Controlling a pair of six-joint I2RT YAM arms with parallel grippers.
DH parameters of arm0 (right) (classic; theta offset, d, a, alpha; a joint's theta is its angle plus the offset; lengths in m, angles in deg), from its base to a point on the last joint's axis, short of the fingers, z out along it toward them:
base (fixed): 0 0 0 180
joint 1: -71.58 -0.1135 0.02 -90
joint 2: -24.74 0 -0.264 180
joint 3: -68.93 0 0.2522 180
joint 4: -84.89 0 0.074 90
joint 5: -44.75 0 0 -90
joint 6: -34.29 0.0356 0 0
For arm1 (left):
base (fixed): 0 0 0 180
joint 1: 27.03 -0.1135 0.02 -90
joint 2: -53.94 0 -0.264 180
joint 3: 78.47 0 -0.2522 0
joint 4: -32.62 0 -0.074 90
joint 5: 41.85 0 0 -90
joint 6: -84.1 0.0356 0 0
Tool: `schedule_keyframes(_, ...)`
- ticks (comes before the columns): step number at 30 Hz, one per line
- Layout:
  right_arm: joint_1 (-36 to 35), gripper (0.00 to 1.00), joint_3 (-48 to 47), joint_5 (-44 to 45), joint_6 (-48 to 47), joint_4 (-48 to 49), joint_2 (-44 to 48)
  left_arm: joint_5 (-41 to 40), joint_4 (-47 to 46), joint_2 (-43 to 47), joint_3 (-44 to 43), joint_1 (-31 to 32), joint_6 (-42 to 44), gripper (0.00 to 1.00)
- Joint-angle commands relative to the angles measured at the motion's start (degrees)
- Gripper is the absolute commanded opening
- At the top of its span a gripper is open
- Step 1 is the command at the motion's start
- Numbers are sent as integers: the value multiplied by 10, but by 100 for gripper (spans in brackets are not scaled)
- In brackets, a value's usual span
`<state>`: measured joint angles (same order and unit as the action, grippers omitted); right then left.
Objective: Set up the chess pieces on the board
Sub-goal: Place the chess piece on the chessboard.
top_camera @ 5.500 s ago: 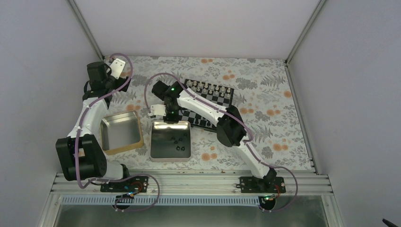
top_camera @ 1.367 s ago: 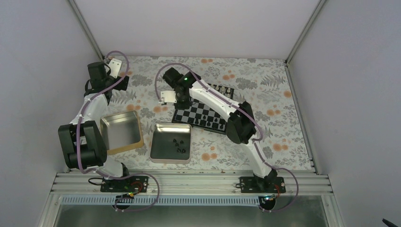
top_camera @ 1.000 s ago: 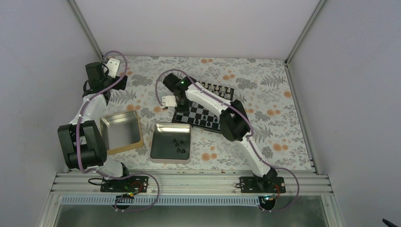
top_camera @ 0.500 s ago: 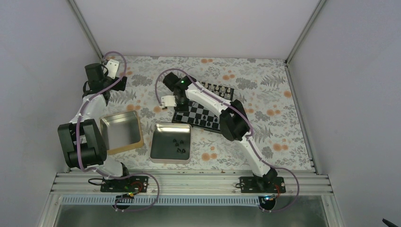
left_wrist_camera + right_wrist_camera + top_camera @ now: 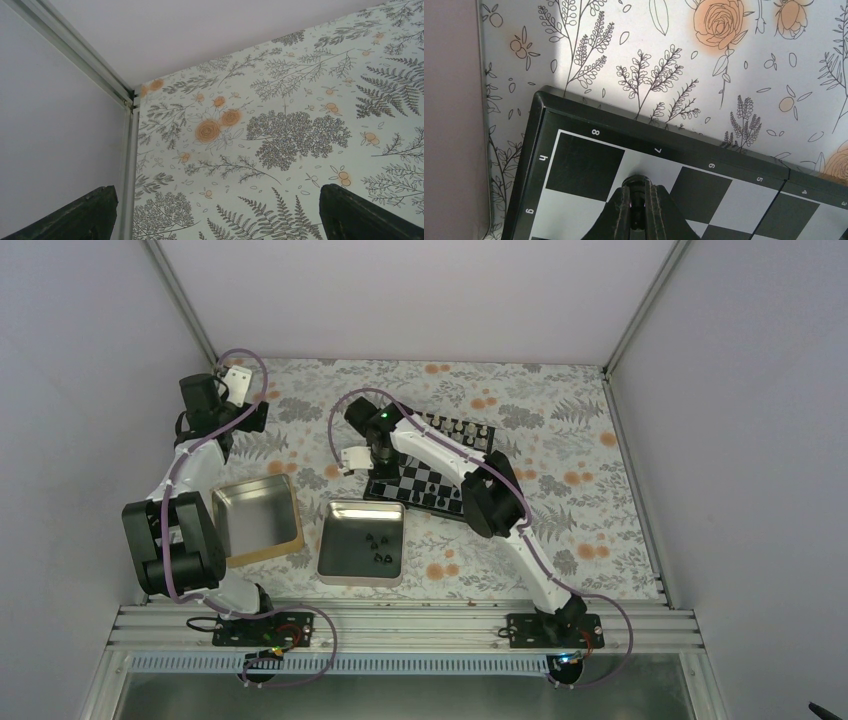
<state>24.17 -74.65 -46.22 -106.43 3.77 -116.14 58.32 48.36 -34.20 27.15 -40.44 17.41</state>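
Now away from tin (image 5: 345, 562), piece (image 5: 636, 181) over board (image 5: 584, 167) corner

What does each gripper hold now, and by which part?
The right gripper pinches a black chess piece over the board; the gripped part is hidden. The left gripper is open, empty.

Not fully seen: right pincer (image 5: 636, 200), its fingers running off the lower edge of the wrist view; black piece (image 5: 636, 181), pinched between those closed fingers, only a rounded top showing, kind not tellable; board (image 5: 589, 165), cut by the lower and right edges there, and in the top view partly under the right arm (image 5: 430, 452); left pincer (image 5: 215, 220), two dark, widely parted fingertips (image 5: 75, 215) at the lower corners, the rest out of frame; loose black pieces (image 5: 372, 540) in the silver tin (image 5: 325, 555), too small to identify; pale pieces (image 5: 475, 431) along the board's far edge, likewise.
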Motion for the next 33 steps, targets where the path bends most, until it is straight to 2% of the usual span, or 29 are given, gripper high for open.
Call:
schedule_keyframes(1, 5, 4, 3, -5, -3, 2, -8, 14, -15, -8, 6, -7, -5, 100)
schedule_keyframes(5, 5, 5, 3, -1, -3, 8, -8, 14, -14, -7, 5, -8, -4, 100)
schedule_keyframes(13, 5, 16, 8, 4, -1, 17, -1, 18, -11, -6, 5, -10, -5, 100)
schedule_keyframes(20, 6, 20, 11, 10, 0, 17, 8, 18, -10, -3, 4, -11, -5, 100)
schedule_keyframes(25, 5, 26, 13, -2, 10, 30, 49, 18, -9, 1, 3, -11, -8, 100)
schedule_keyframes(33, -43, 26, 86, -29, 34, -13, 121, 24, 0, 11, -7, -11, -19, 100)
